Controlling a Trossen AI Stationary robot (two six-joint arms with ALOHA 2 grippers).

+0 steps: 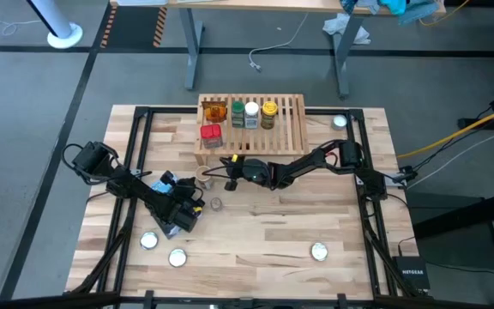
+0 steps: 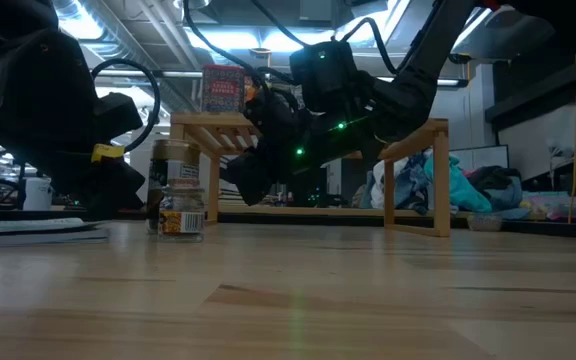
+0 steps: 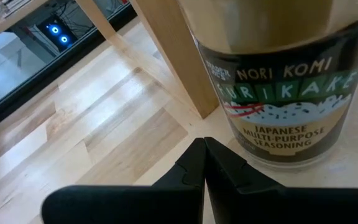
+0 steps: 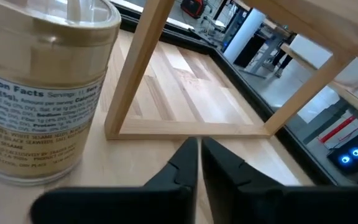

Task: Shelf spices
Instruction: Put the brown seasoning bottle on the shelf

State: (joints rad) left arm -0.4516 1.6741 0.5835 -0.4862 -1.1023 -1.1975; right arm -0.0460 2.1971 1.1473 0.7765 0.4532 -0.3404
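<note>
A tan-lidded furikake jar (image 1: 204, 178) stands upright on the table in front of the shelf's (image 1: 292, 129) left leg, seen close in the left wrist view (image 3: 278, 81) and the right wrist view (image 4: 36, 93). My left gripper (image 3: 204, 155) is shut, its tips just short of the jar's near side. My right gripper (image 4: 199, 155) is shut and lies low beside the jar, toward the table's right. On the shelf stand an orange packet (image 1: 215, 112), a red tin (image 1: 211, 135), and jars with green (image 1: 237, 114), white (image 1: 251, 114) and yellow (image 1: 269, 113) lids.
A blue-and-white pouch (image 1: 168, 182) lies by my left arm. Flat silver discs lie near the front edge (image 1: 149, 241) (image 1: 177, 257) (image 1: 319, 251) and at the far right (image 1: 340, 122). A small round thing (image 1: 216, 204) sits just in front of the jar.
</note>
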